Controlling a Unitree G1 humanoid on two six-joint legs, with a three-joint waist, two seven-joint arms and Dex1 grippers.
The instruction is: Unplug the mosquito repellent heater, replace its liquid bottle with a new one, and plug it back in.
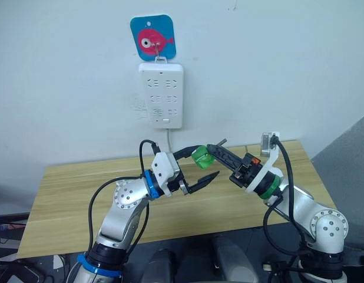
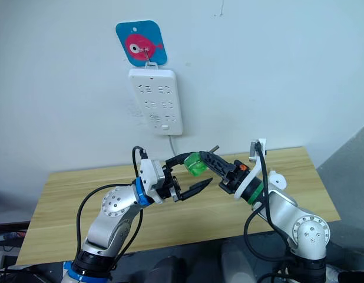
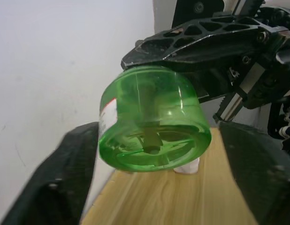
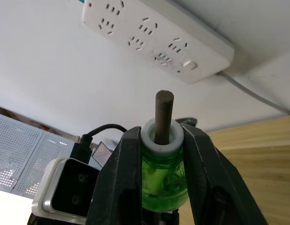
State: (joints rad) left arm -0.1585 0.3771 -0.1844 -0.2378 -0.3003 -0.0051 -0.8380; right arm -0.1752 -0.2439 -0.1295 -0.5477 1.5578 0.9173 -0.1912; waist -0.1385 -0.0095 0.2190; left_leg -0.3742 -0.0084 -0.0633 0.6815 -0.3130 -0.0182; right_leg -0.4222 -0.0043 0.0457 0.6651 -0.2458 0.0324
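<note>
Liquid bottle [image 1: 201,157], translucent green, is held in mid-air above the middle of the wooden counter [image 1: 70,194], between the two arms and in front of the wall. Right end effector [image 4: 159,159] is closed on it: its two black fingers [image 4: 114,183] press against opposite sides of the bottle's shoulder, just below a whitish collar from which a dark wick rod [image 4: 164,110] projects. Left end effector [image 1: 202,165] is spread wide and holds nothing; its upper finger arches over the bottle's far side and its lower finger [image 1: 201,181] lies below and apart from it, so that the bottle's flat base faces into the open span, as the left wrist view shows [image 3: 152,124]. A white multi-socket power strip [image 1: 161,95] hangs on the wall above and behind the bottle, suspended from a hook on a blue plaque with a pink fish [image 1: 152,37]; its cable [image 1: 169,141] runs down to the counter's far edge. No sockets on the strip are occupied.
</note>
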